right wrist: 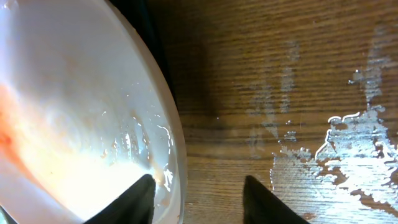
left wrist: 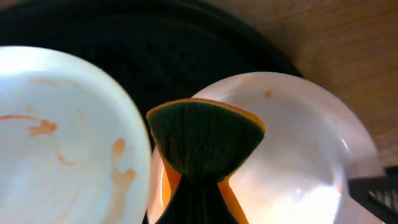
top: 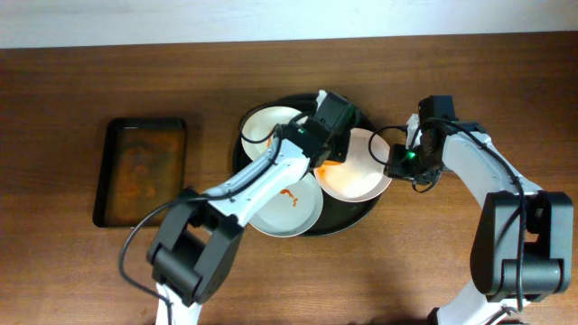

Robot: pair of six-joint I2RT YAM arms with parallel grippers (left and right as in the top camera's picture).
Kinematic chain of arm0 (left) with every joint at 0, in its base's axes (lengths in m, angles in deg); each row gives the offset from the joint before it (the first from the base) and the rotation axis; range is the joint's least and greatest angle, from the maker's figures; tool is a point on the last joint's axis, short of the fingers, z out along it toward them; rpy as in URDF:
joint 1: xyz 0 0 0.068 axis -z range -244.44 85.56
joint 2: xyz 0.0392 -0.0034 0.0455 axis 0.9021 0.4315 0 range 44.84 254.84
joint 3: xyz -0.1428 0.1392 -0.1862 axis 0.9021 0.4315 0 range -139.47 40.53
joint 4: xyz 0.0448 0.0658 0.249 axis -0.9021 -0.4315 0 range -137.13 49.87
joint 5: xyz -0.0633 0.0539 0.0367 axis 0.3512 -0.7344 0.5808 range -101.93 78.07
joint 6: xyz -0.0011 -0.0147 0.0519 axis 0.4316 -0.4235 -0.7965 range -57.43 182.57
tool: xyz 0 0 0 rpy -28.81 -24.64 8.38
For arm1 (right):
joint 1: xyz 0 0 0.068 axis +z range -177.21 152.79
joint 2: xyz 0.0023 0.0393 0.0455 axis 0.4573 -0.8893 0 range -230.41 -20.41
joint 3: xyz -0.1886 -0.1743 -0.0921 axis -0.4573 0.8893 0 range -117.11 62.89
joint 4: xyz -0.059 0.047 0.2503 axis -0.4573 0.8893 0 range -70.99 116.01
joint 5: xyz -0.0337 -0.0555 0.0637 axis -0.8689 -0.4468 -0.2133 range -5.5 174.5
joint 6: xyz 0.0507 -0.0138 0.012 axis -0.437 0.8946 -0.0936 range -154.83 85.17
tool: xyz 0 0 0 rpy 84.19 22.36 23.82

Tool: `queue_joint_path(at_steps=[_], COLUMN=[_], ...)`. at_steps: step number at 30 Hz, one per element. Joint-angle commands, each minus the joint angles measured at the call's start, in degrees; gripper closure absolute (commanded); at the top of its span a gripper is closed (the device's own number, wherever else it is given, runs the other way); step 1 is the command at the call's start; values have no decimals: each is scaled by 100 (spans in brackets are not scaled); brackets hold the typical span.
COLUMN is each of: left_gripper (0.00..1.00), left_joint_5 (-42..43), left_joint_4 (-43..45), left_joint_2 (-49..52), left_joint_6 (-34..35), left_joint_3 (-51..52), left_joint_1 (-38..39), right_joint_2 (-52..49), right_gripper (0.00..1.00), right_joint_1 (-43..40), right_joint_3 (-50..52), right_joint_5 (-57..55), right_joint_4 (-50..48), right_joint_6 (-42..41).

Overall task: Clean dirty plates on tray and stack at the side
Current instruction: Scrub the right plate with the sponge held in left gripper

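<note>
brown tray [top: 142, 171] left of black tray [top: 349, 219]

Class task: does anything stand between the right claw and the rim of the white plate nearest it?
Nothing visible does. The right claw is open, and the round white plate has its rim between the claw's fingers in the wrist view. Brown wooden table lies outside.
</note>
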Motion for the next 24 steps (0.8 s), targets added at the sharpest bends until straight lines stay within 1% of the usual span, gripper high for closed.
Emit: queue_joint_path(at_steps=[1, 4, 5, 8, 9, 10, 14, 17, 18, 24], left_gripper=[100, 99, 99, 99, 99, 99, 100, 99, 100, 100], left_joint_5=[57, 57, 59, 63, 61, 61, 61, 57, 59, 57], left_joint_4=[-308, -719, -903, -1252, -1329, -1368, -1397, -1401, -1410, -1526], left_joint_2=[-501, -645, -697, -850, -911, -968, -1202, -1381, -1419, -1427], left_joint_6=[-90, -87, -85, -42, -44, -44, -44, -46, -46, -46], left_joint_3=[-140, -140, -140, -140, -140, -140, -140, -140, -140, -138], left_joint_1=[-37, -155, -243, -485, -581, -664, -879, -957, -986, -990], right_joint_2=[-57, -57, -57, -57, -57, -57, -81, -144, -175, -109], right_gripper=[49, 49, 53, 72, 78, 80, 83, 90, 96, 96], right_joint_1=[15, 17, 22, 26, 26, 26, 26, 26, 26, 26], right_joint_3=[42, 42, 42, 42, 42, 42, 44, 52, 52, -15], right_joint_5=[-44, -42, -22, 22, 20, 20, 17, 17, 17, 11], right_joint_4=[-42, -114, -175, -260, -275, -280, -269, -214, -205, -83], right_joint_6=[20, 17, 15, 13, 13, 15, 15, 15, 15, 39])
